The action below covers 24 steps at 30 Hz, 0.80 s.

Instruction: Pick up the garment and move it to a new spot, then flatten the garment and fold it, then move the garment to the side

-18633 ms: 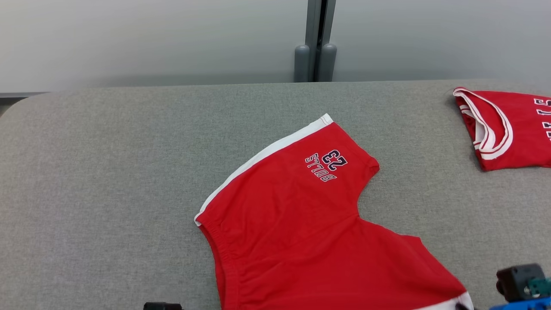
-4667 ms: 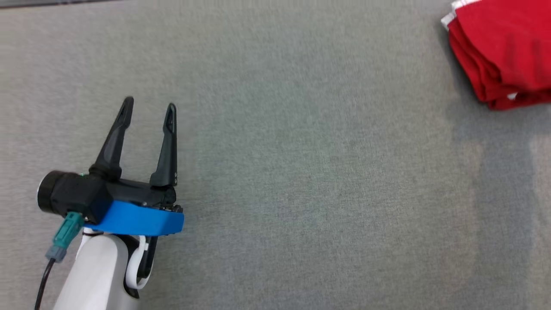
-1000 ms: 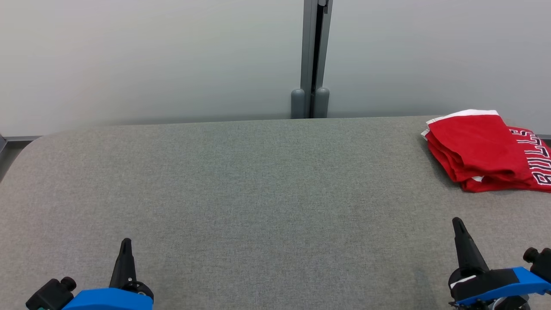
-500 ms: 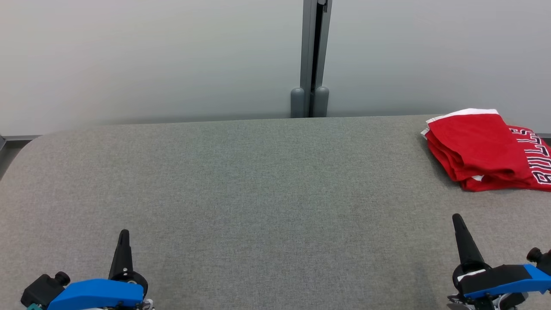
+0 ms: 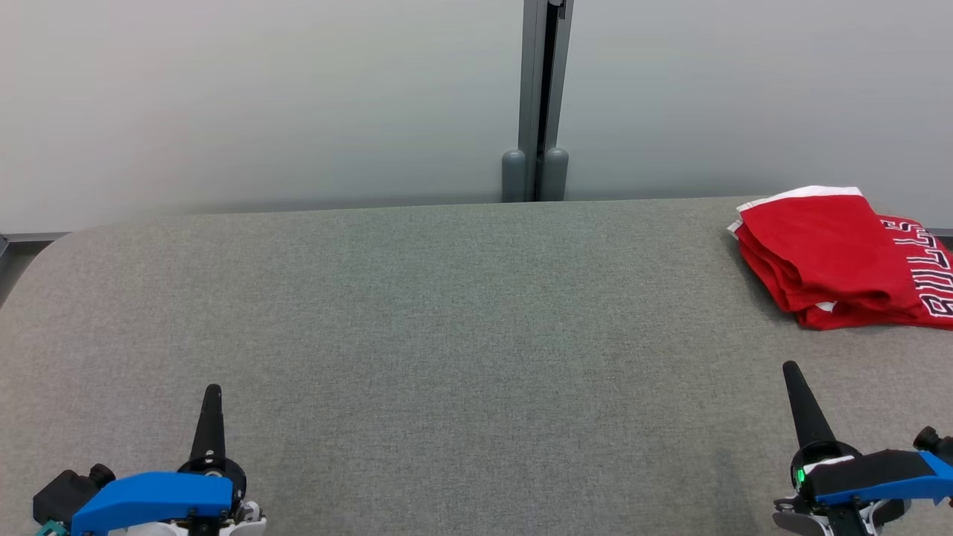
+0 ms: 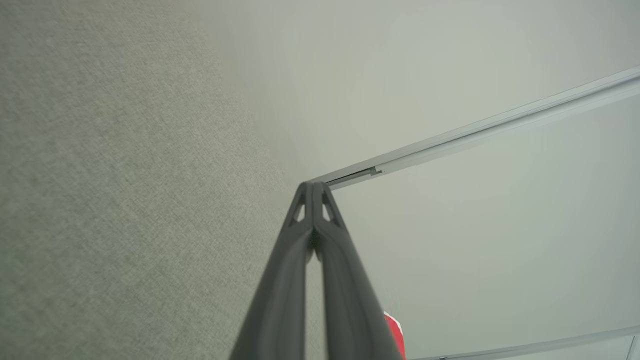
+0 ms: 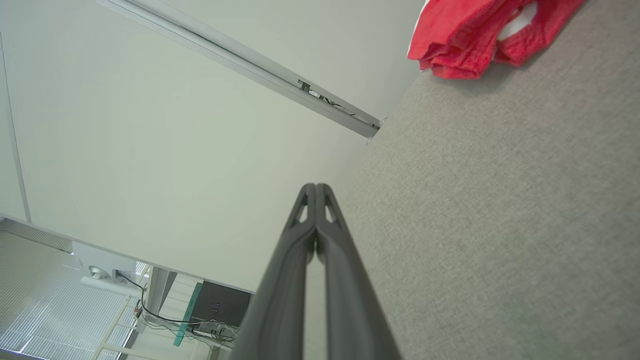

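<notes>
A: Head view first; garment (image 5: 819, 246) is folded, red with white trim, at the far right of the grey table (image 5: 447, 335) near its back edge; lettered red cloth (image 5: 934, 279) pokes out on its right.
B: Grippers?
A: Left gripper (image 5: 212, 391) low left, right gripper (image 5: 791, 368) low right; both pinched closed on nothing, tips pointing up, well apart from the garment; reads as parked, since the garment sits off to the side where the task wants it; I'd judge the job about done.
B: Left wrist view?
A: Fingers (image 6: 280, 290) pressed together tip to tip, nothing between; table on one side, pale wall (image 6: 475, 240) beyond; a red sliver of cloth peeks past the finger at the bottom.
B: Right wrist view?
A: Same; fingers together, empty; garment in the top right corner, layers stacked, well clear of the tips; likely put there to keep it out of the way.
</notes>
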Available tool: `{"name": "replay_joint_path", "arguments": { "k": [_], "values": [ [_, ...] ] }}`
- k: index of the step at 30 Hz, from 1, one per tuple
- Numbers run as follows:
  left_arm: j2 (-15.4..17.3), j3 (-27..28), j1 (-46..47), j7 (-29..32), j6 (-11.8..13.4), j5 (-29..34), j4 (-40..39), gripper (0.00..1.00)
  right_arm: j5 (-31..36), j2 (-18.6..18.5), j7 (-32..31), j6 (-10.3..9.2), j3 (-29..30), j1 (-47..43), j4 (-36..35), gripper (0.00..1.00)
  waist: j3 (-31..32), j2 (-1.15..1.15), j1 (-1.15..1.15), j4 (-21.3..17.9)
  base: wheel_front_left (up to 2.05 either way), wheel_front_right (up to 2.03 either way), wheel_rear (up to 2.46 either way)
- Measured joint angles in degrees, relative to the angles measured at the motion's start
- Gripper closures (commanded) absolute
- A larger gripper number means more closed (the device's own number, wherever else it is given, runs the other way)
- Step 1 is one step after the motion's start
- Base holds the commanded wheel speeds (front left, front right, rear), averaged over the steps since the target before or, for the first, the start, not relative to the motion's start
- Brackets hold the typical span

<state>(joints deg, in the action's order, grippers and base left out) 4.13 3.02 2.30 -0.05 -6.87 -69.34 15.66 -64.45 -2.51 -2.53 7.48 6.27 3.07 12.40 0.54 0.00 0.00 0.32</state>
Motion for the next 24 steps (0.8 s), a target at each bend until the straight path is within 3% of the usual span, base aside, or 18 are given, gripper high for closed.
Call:
{"name": "replay_joint_path", "arguments": {
  "k": [24],
  "values": [
    [-0.64, 1.72, 1.65, 3.24, -0.2, -11.03, -0.7, 1.0, -13.39, -0.07, -1.94, 0.0, 0.09, 1.34, 0.83, 1.0, -0.31, 0.0, 0.0, -0.14, 0.0, 0.0, 0.0]
  ]
}}
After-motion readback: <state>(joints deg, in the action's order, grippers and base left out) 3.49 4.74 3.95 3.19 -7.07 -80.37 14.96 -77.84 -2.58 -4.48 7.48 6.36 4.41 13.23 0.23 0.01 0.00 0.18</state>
